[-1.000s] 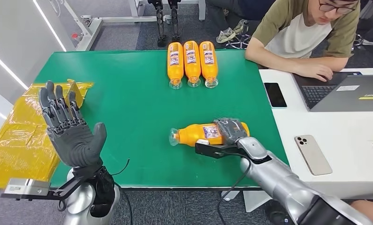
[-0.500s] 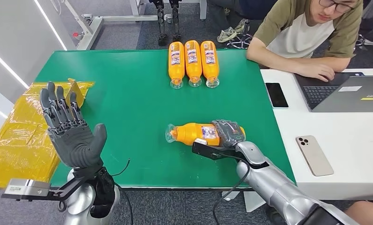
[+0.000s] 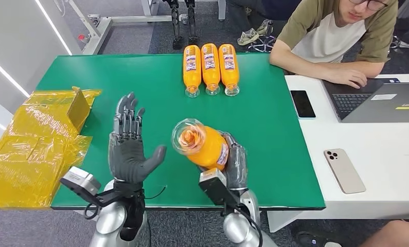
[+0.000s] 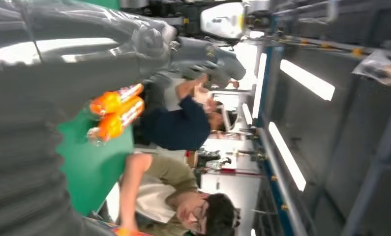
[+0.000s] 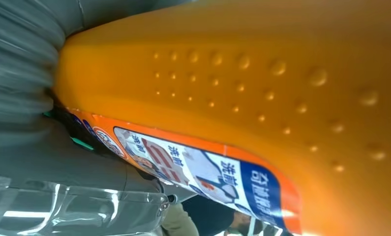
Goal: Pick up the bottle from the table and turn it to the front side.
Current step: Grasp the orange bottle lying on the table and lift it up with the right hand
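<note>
Orange and dimpled, the bottle (image 3: 201, 146) is off the green bench (image 3: 140, 113), held in the air above its near edge with its clear capped end tipped up toward the robot's head and its blue-and-white label showing along the lower side. The right hand (image 3: 234, 162) wraps the bottle's body from below and behind, fingers clamped round it just past the label; close behind that hand, the right wrist view has the dimpled skin and the printed label right against the palm. To the left, the left hand (image 3: 129, 144) is raised beside the bottle, palm turned toward it, fingers spread and holding nothing, near but apart from it. Judging by this, the pick-up is done and the turning is what is left: whether the label yet faces the front cannot be told for sure. At the far edge three more orange bottles (image 3: 210, 69) lie side by side. Yellow wrapping (image 3: 35, 149) lies at the left, and a person (image 3: 336, 36) sits at a laptop (image 3: 382, 100) far right.
</note>
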